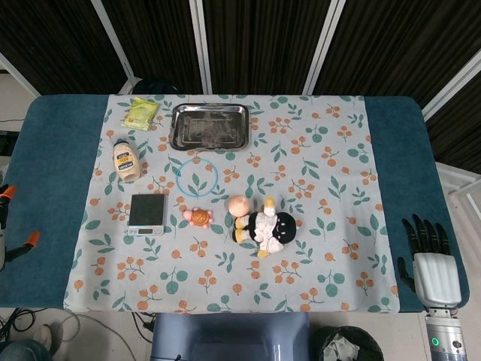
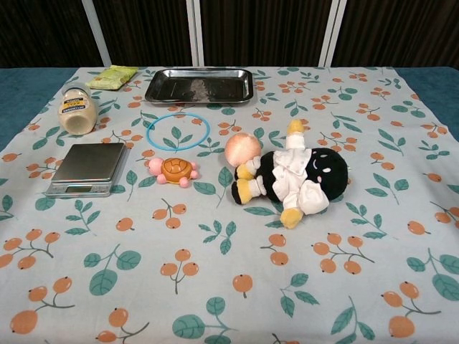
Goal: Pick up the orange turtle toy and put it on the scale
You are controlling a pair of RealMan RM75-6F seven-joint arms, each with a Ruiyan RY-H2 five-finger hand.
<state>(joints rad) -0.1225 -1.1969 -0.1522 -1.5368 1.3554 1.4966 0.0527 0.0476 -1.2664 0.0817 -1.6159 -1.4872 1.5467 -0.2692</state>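
The orange turtle toy (image 1: 198,217) (image 2: 173,170), with pink head and feet, lies on the flowered cloth just right of the small silver scale (image 1: 146,213) (image 2: 87,168). The scale's platform is bare. My right hand (image 1: 429,260) shows only in the head view, off the table's right front corner, far from the turtle, fingers stretched out and holding nothing. My left hand shows partly at the left edge of the head view.
A black-and-white plush doll (image 1: 264,227) (image 2: 292,178) lies right of the turtle. Behind the turtle is a blue ring (image 1: 198,175). A metal tray (image 1: 210,125), a mayonnaise jar (image 1: 125,160) and a yellow-green packet (image 1: 140,113) sit further back.
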